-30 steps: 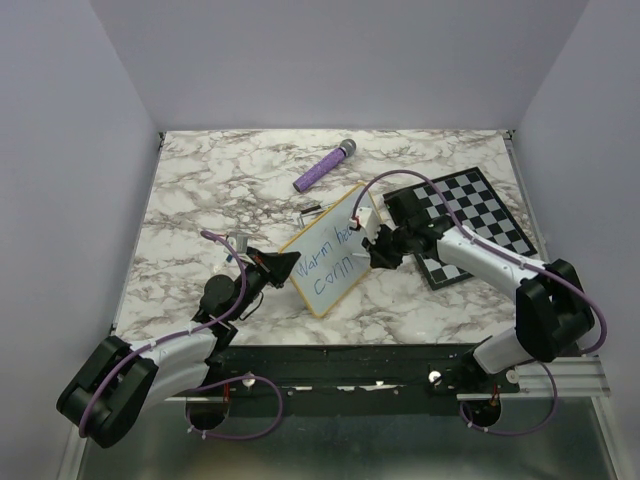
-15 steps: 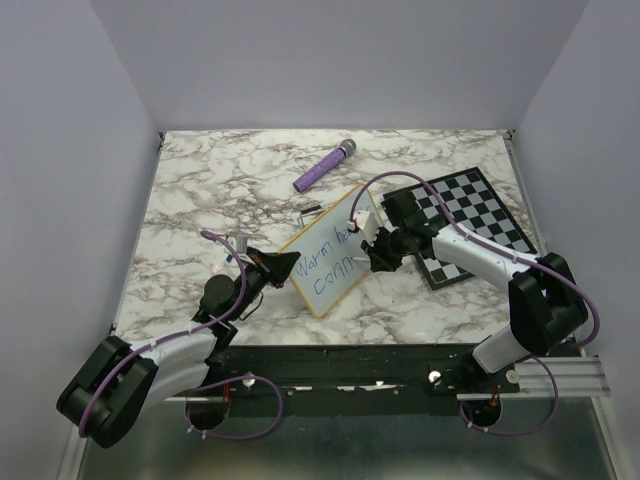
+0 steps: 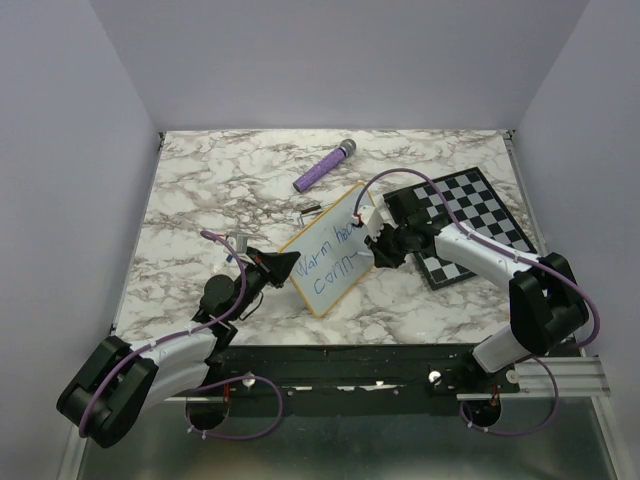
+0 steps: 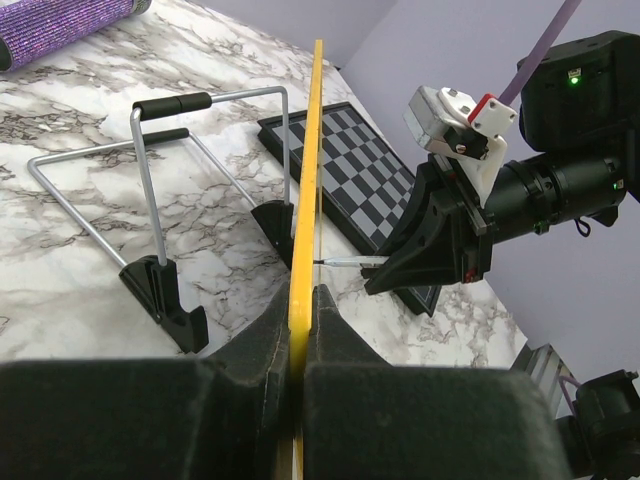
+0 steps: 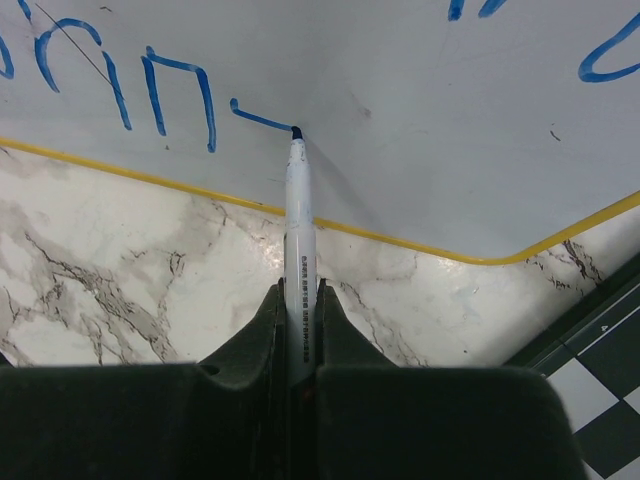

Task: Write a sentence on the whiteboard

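The whiteboard [image 3: 322,268], white with a yellow frame, stands tilted on its wire legs near the table's middle. Blue writing, the sentence [image 3: 335,255], runs across it in two lines. My left gripper [image 3: 287,266] is shut on the board's left edge; the left wrist view shows the yellow frame [image 4: 305,180] edge-on between the jaws. My right gripper [image 3: 374,248] is shut on a white marker [image 5: 300,230]. Its blue tip [image 5: 296,132] touches the whiteboard [image 5: 400,110] at the end of a short fresh stroke on the lower line, just above the yellow bottom frame.
A black-and-white chessboard [image 3: 470,225] lies to the right under my right arm. A purple cylinder with a grey cap [image 3: 324,167] lies behind the board. The board's wire stand [image 4: 160,190] with black feet rests on the marble table [image 3: 200,200].
My right gripper moved a little right and up along the lower line, and a new short blue stroke appeared after the last letters. The left gripper and the board stayed put.
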`<state>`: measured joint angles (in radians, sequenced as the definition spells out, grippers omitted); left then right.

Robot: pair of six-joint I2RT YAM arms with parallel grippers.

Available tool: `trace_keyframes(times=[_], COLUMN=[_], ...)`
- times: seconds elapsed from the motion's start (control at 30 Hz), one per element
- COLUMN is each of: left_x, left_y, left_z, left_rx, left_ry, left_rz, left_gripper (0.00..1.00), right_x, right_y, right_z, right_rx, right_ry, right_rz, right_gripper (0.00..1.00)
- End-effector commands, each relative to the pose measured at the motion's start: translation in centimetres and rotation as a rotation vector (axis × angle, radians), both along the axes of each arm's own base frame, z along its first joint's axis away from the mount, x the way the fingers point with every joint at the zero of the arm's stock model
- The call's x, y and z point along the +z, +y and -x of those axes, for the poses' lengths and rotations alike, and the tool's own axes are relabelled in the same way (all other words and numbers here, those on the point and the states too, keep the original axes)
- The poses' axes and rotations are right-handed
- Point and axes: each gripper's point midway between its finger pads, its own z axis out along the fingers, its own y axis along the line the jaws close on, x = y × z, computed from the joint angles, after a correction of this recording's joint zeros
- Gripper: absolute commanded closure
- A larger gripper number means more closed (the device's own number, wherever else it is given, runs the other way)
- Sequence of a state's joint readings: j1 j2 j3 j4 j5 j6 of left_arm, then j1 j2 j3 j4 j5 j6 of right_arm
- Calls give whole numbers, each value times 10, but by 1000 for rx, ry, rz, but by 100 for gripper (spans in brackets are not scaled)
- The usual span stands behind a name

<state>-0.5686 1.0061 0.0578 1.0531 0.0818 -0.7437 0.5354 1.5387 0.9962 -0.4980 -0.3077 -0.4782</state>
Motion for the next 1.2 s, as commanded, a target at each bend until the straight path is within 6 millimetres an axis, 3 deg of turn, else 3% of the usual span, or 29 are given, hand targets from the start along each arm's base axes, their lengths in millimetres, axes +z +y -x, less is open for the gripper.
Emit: trace_keyframes(times=[0.0, 0.63, 1.17], left_x=[-3, -3, -3], left_y=[-5, -7, -6], left_z=[8, 7, 7], left_rx=[-47, -54, -49], left_ry=[-13, -14, -11], left_rz=[-18, -12, -11], left_gripper=[100, 100, 100], right_x=[18, 27, 10], right_y=[5, 16, 24], right_z=[-21, -16, 6], right_rx=[-35, 3, 91], right_ry=[-90, -87, 8], right_rz=[-35, -90, -72], right_gripper=[100, 99, 99])
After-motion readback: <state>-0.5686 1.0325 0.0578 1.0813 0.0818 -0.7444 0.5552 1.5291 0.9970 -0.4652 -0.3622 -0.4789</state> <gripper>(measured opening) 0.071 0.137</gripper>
